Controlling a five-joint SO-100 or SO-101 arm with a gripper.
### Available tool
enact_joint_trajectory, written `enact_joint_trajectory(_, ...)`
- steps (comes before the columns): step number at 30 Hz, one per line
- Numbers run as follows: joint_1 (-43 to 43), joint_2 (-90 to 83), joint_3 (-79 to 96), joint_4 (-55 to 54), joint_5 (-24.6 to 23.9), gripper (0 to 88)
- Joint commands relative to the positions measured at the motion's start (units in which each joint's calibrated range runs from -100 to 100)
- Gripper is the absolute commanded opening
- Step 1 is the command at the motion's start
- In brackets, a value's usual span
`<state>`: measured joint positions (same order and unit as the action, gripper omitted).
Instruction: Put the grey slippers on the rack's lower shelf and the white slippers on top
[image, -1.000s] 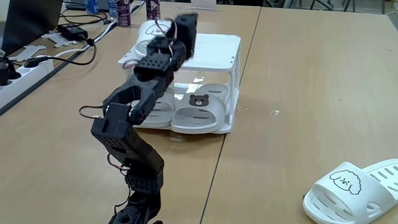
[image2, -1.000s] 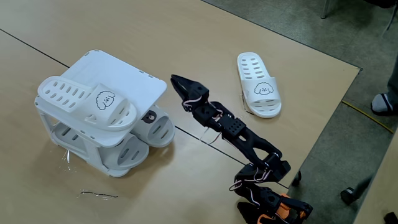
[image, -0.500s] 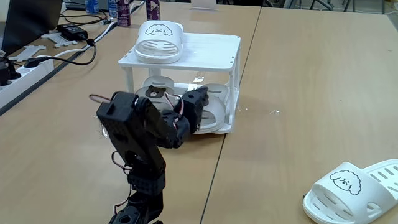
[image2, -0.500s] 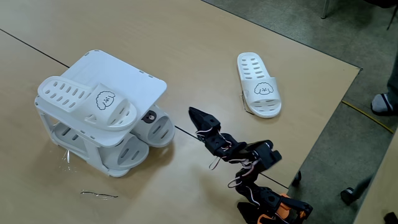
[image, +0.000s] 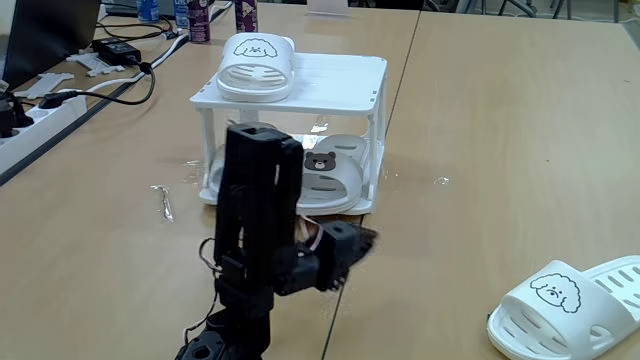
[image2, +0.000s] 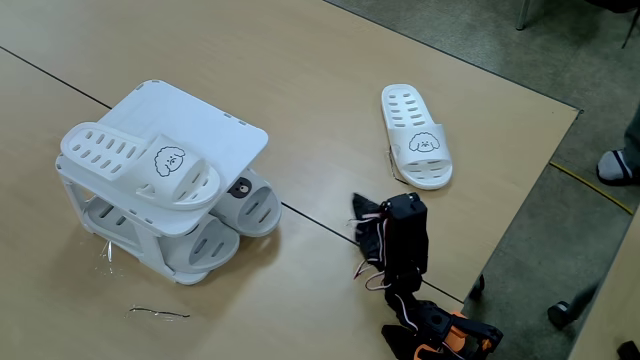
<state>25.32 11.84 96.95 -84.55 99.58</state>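
On wood table (image: 500, 150), rack (image: 340, 75) w/ slippers.

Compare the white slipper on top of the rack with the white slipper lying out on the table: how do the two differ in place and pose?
The white slipper on the rack rests on the flat top tier of the rack; the white slipper on the table lies on bare wood, well away from it. The racked one sits above the grey slippers; the other has nothing under it but the table. Both are white slides with slotted straps and a line-drawn dog face.
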Motion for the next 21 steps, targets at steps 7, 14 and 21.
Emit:
enact_joint_trajectory(7, 21.15, 8.99, -9.03, -3.2, 0.42, 3.8)
enact_joint_trajectory(14, 23.86, 12.02, -20.58, -2.59, 0.42, 7.7)
enact_joint_trajectory(21, 24.52, 15.64, -31.5, 0.86, 0.42, 17.4)
